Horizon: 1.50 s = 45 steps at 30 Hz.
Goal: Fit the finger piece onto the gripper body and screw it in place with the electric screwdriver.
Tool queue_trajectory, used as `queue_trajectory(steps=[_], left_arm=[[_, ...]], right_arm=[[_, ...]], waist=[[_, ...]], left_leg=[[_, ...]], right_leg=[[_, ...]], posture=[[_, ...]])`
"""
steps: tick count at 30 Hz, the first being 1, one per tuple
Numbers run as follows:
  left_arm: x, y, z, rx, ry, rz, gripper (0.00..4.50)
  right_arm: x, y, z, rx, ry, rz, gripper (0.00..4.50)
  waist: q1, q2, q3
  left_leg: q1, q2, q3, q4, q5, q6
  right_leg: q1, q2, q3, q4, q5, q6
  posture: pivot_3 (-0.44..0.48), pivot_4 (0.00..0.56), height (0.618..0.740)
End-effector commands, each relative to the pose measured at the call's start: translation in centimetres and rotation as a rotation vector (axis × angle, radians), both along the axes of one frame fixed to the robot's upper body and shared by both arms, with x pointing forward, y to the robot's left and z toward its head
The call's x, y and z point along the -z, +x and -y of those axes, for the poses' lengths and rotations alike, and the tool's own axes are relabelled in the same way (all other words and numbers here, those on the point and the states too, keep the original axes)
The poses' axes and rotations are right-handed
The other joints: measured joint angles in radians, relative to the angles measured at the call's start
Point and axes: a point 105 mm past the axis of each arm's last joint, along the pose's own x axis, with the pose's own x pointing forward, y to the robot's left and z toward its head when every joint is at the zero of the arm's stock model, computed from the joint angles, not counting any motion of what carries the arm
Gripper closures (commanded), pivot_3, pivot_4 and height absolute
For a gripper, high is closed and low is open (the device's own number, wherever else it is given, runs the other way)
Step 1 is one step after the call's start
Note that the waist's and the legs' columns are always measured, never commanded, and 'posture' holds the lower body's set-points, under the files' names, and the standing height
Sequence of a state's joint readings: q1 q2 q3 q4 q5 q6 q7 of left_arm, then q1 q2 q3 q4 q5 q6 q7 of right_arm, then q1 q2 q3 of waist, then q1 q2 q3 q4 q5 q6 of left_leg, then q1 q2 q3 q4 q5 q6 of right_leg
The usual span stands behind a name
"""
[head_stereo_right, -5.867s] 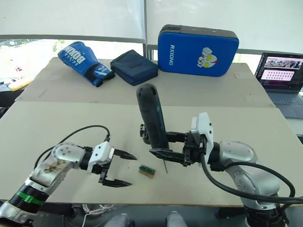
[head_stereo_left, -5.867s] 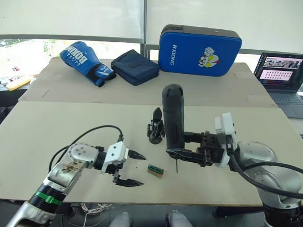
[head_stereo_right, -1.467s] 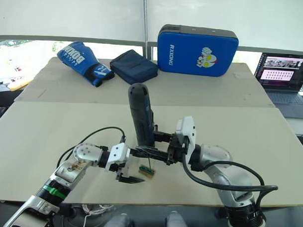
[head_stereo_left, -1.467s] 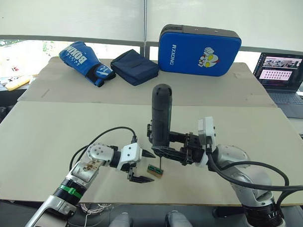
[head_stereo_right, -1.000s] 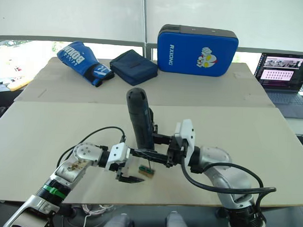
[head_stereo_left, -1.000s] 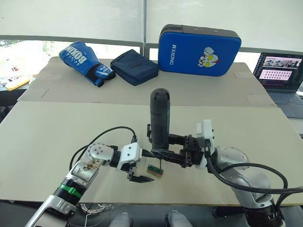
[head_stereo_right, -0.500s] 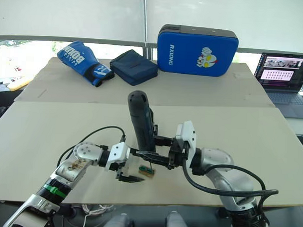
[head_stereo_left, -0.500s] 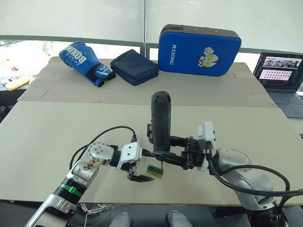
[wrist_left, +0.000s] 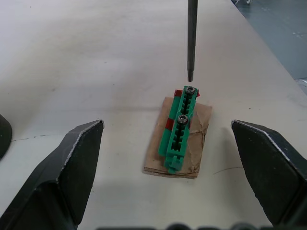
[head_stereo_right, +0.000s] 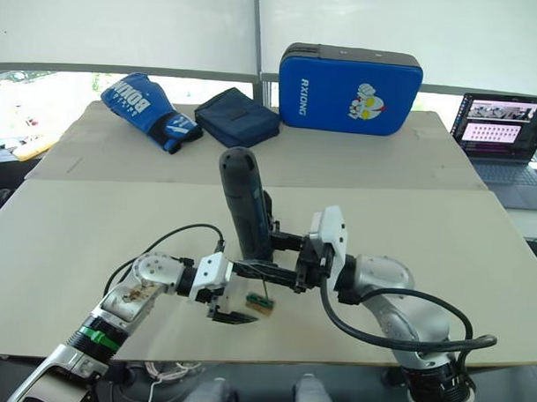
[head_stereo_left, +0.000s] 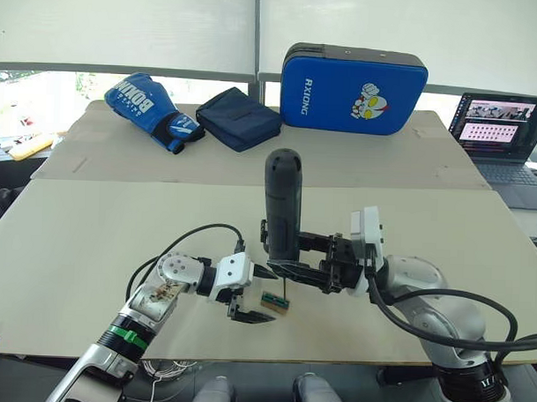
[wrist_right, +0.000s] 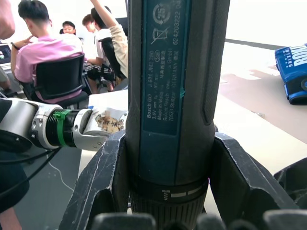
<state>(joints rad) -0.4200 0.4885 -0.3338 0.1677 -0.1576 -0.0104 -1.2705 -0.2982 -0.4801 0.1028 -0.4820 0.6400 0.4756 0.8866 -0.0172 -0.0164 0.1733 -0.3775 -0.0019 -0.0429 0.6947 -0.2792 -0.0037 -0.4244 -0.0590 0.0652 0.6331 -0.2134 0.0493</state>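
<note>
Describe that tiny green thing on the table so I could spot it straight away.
On the beige table, look between the two robot arms, under the tall dark upright electric screwdriver. Just below its thin metal bit lies a small green ridged plastic block on a scrap of brown card, carrying two small screws. Nothing else lying on the table is green.

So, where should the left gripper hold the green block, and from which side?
Grip the green block across its two long sides, coming from above: it lies flat and narrow on the brown card. The open left gripper already straddles it; stay at the end away from the screwdriver bit.
</note>
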Motion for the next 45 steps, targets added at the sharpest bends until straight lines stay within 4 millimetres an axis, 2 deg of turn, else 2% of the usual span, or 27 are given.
queue_trajectory(steps=[1,20,35,41,45], left_arm=[[-0.7,0.1,0.2,0.017,-0.004,0.035,0.00],[-0.8,0.2,0.4,0.019,-0.011,0.034,0.00],[-0.9,0.3,0.3,0.014,-0.010,0.040,0.00],[-1.0,0.3,-0.1,-0.003,-0.011,0.041,0.00],[-1.7,-0.4,-0.5,0.006,-0.015,0.045,0.00]], right_arm=[[-1.3,-0.6,0.0,-0.018,0.039,0.084,2.57],[-0.6,-0.8,-0.1,-0.020,0.034,0.074,2.57],[-0.2,-0.1,-0.1,-0.017,0.020,0.069,2.57],[-0.9,-0.5,-0.1,-0.030,0.018,0.104,2.57],[-1.9,-1.1,-0.1,-0.037,0.036,0.105,2.57]], waist=[[0.000,0.000,0.000],[0.000,0.000,0.000],[0.000,0.000,0.000],[0.000,0.000,0.000],[-0.001,0.000,0.000]], left_leg=[[0.000,0.000,0.000,0.000,0.000,0.000],[0.000,0.000,0.000,0.000,0.000,0.000],[0.000,0.000,0.000,0.000,0.000,0.000],[0.000,0.000,0.000,0.000,0.000,0.000],[0.000,0.000,0.000,0.000,0.000,0.000]], right_leg=[[0.000,0.000,0.000,0.000,0.000,0.000],[0.000,0.000,0.000,0.000,0.000,0.000],[0.000,0.000,0.000,0.000,0.000,0.000],[0.000,0.000,0.000,0.000,0.000,0.000],[0.000,0.000,0.000,0.000,0.000,0.000]], posture=[[0.000,0.150,0.740],[0.000,0.150,0.740],[0.000,0.150,0.740],[0.000,0.150,0.740],[0.000,0.150,0.740]])
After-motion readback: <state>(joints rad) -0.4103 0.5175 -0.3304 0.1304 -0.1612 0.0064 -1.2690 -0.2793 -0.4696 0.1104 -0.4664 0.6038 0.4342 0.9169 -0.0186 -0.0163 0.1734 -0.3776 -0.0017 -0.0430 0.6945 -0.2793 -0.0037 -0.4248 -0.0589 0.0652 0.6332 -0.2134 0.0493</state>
